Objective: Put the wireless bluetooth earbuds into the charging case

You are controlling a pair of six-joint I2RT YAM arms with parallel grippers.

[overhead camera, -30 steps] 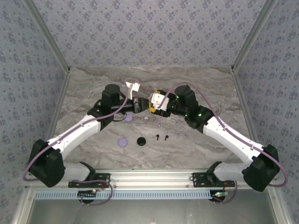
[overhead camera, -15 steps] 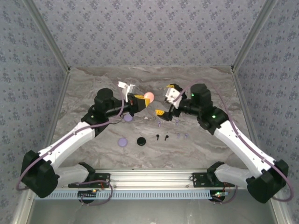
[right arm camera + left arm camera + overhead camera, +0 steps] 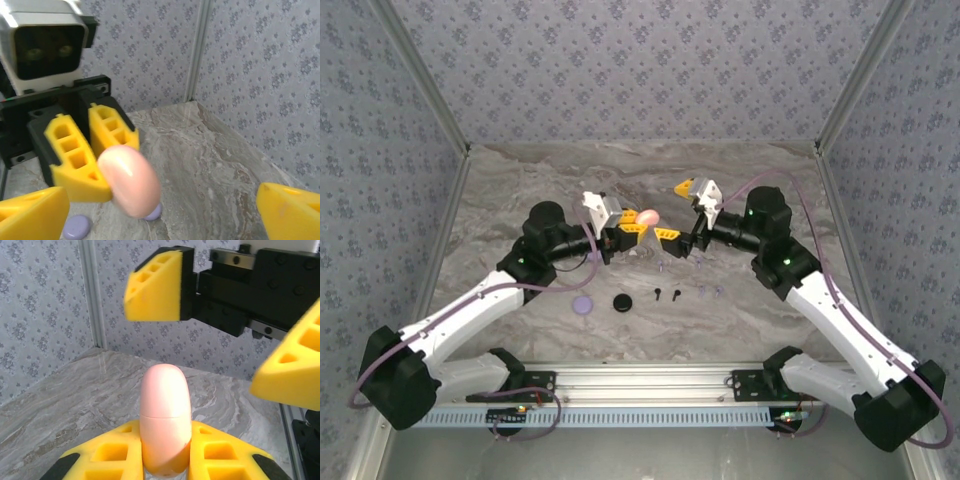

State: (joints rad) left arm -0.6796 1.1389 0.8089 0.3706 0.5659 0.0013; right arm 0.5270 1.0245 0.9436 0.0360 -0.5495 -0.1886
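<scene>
Holding, left gripper [image 3: 636,226]: jaws drawn in narrow on the pink case [image 3: 647,217], pinching its lower half. The upper half stands free above the yellow pads [image 3: 117,447].
Pink case: closed, with its seam showing across the middle. It stands upright between the pads and is lifted clear of the table [image 3: 520,200].
Why held so: my reading is that the lid half is being offered to the other gripper. The case has to be opened before any bud can go in.
Right gripper [image 3: 677,211]: jaws spread wide with nothing in them. They face the pink case, one finger [image 3: 155,287] above it and the other off to its side, both apart from it.
Left arm [image 3: 490,295]: comes up to the pink case from its near left, elbow bent and wrist turned inward.
Right arm [image 3: 830,300]: mirrors it from the near right, wrist aimed at the case.
Earbuds: black earbuds [image 3: 667,294] lie on the table on the near side of the pink case. Lavender earbuds [image 3: 710,291] lie just right of those. None are in the case.
Discs: black disc [image 3: 621,302] and lavender disc [image 3: 582,303] lie on the table, near-left of the pink case.
</scene>
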